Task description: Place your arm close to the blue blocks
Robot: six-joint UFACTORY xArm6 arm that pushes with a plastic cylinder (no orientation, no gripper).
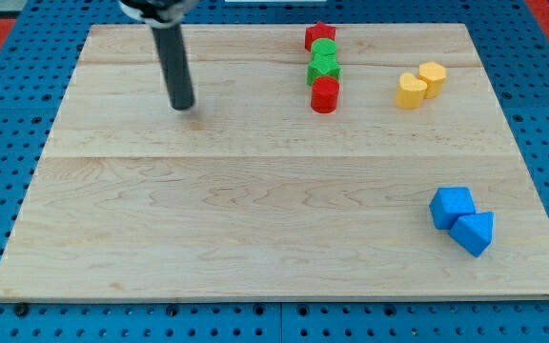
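No hand is carried, only a rod; my tip (pixel 182 106) is moving over the counter (pixel 208 219) at about ten o'clock, touching nothing. Four blocks, red (pixel 319 36), green (pixel 324 50), green (pixel 324 68), red (pixel 325 94), are lined at twelve. Yellow blocks (pixel 411 91) (pixel 433 78) are seen at two. Blue blocks (pixel 452 207) (pixel 474 232) lie touching at four, well apart from my tip.

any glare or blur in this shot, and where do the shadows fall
Camera view: even, soft light, no strong glare on the pale wooden board; my tip on the dark rod is slightly soft; the two blue blocks look sharp, with a thin shadow just under them.
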